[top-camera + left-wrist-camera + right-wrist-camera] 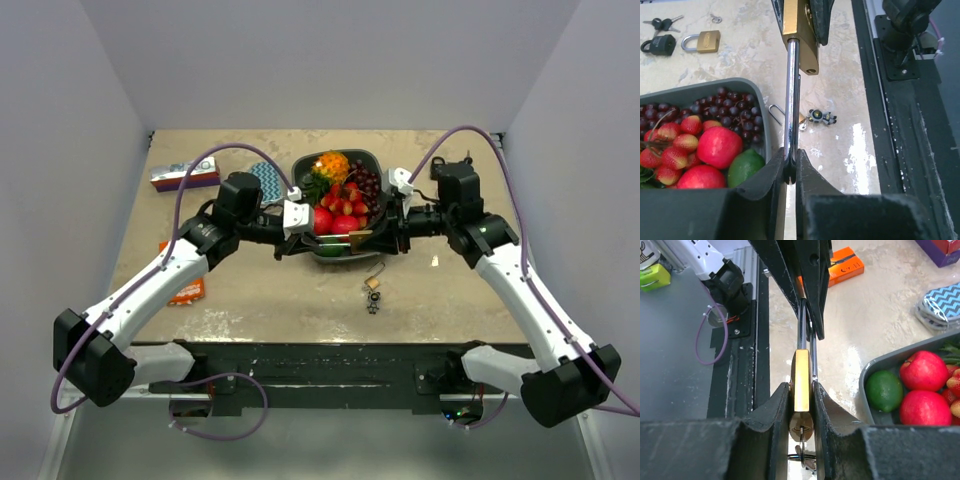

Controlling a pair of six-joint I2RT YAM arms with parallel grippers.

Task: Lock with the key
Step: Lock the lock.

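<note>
Above the tan surface (260,300), by the near rim of the grey fruit tray (705,90), both hands hold one brass padlock (801,375) mid-frame. The right hand (801,405) clamps its body. The left hand (791,165) pinches the shackle (792,90) end. The long axis runs hand to hand. The key (801,456) sits in the keyhole, nearest the right hand.
</note>
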